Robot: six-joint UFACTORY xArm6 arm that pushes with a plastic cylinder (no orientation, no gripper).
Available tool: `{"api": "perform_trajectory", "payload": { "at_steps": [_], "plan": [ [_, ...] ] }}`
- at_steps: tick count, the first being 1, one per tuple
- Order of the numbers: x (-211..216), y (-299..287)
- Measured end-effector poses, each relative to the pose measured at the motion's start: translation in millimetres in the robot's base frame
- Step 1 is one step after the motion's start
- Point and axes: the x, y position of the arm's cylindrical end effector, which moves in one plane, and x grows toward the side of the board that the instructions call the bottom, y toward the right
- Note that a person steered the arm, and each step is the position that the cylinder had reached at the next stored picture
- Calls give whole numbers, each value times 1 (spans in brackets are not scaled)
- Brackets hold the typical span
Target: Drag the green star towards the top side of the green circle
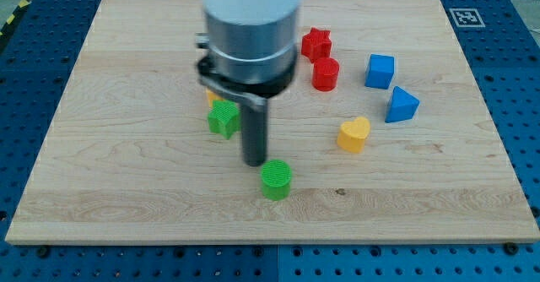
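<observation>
My tip (255,164) carries no gripper and holds nothing — it sits just above-left of the green plastic circle block (276,180). The green plastic star block (224,118) lies up-left of the circle, just left of the rod. Count — one green star, one green circle.

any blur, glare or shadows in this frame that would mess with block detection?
Camera view: the arm housing is large, close and soft with blur, hiding the board behind it and part of a yellow block; my tip sits between the green star and the green circle. Lighting is even and diffuse, with faint shadows under the blocks and no harsh glare on the wooden board.
</observation>
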Motion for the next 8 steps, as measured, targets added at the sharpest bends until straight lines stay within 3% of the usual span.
{"api": "perform_trajectory", "payload": {
  "at_steps": [1,2,3,8],
  "plan": [
    [-8,-68],
    [-54,-98],
    [-87,-98],
    [-59,-35]
  ]
}}
